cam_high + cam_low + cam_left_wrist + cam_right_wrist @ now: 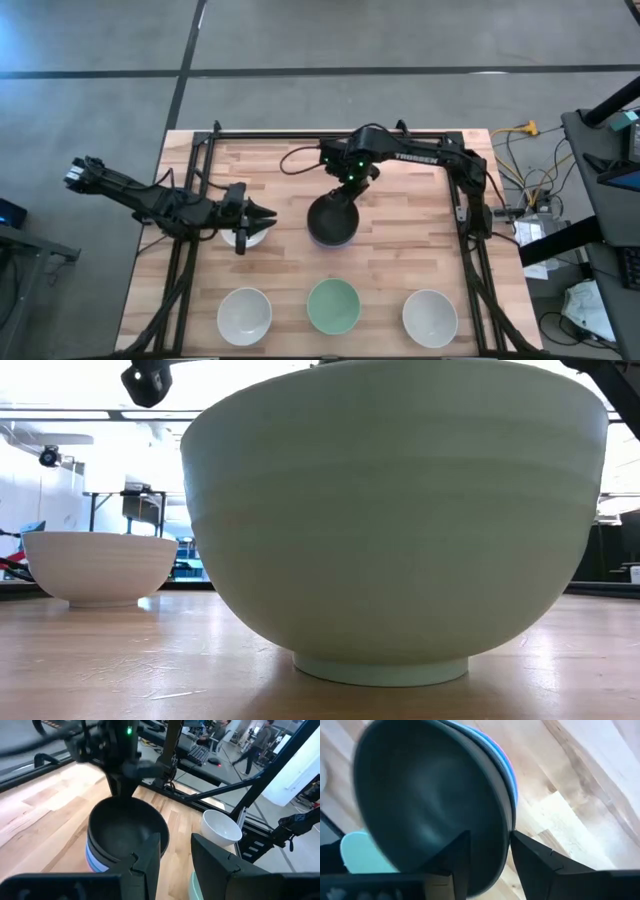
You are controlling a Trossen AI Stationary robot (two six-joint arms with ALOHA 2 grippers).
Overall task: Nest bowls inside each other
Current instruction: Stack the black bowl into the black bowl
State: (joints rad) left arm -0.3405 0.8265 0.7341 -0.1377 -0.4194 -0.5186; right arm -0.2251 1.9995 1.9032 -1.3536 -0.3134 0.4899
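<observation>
A stack of nested bowls (332, 220) stands mid-table, a black bowl (420, 795) on top and a blue one (509, 772) under it. My right gripper (490, 840) hangs over the stack's far rim, pointing steeply down and open. One finger stands inside the black bowl's rim and one outside, and no touch shows. My left gripper (175, 845) is nearly closed with nothing between its fingers. It hovers left of the stack, above a white bowl (243, 236) resting on its base.
Along the near edge stand a white bowl (245, 315), a mint green bowl (333, 305) and another white bowl (430, 317), each upright on its foot. The mint green bowl (400, 520) fills the low view. A dark frame (200, 150) borders the table.
</observation>
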